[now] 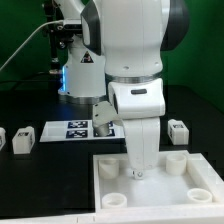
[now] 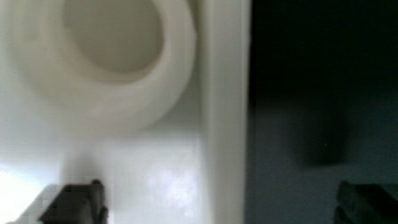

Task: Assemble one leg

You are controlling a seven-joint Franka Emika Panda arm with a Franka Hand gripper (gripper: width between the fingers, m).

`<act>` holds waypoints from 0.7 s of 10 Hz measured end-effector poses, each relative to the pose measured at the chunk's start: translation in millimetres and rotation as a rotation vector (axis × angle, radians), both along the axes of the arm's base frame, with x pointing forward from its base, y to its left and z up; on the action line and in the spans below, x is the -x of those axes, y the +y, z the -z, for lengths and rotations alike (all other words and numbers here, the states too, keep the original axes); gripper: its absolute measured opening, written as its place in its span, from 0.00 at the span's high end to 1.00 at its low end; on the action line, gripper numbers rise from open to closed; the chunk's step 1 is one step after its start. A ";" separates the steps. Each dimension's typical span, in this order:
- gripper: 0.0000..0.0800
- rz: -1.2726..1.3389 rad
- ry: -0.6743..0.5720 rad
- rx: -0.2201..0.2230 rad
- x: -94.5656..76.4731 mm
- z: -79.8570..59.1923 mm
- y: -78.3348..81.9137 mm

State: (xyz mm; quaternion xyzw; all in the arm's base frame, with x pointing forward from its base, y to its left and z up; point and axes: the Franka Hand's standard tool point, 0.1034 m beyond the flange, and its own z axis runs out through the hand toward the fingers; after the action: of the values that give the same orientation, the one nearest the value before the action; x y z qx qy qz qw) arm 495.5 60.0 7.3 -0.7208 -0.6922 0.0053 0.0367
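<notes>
A large white square piece (image 1: 160, 185) with round corner sockets lies at the front. My gripper (image 1: 138, 172) hangs low over its back wall, fingers pointing down. In the wrist view the gripper (image 2: 217, 206) is open and empty, its dark fingertips (image 2: 71, 204) far apart. Between them runs a white wall of the square piece (image 2: 187, 150), with one round socket (image 2: 111, 45) beyond. One small white leg (image 1: 22, 138) with a tag stands at the exterior view's left. Another leg (image 1: 178, 130) stands at the exterior view's right. Both are apart from the gripper.
The marker board (image 1: 75, 130) lies behind the square piece. A grey piece (image 1: 103, 115) sits tilted beside the arm, and a further tagged white one shows at the exterior view's left edge (image 1: 2, 136). A stand with a blue light (image 1: 78, 75) is at the back.
</notes>
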 end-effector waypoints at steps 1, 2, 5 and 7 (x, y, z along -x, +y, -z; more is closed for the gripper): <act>0.19 0.000 0.000 0.000 0.1 0.1 -0.1; 0.19 0.001 0.001 0.000 0.1 0.3 -0.3; 0.19 0.001 0.002 0.000 0.4 0.8 -0.4; 0.19 0.088 0.002 0.010 3.5 -9.1 -2.3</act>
State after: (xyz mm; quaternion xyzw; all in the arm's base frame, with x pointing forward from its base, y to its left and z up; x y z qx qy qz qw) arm 492.0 57.7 16.4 -0.7506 -0.6599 0.0078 0.0340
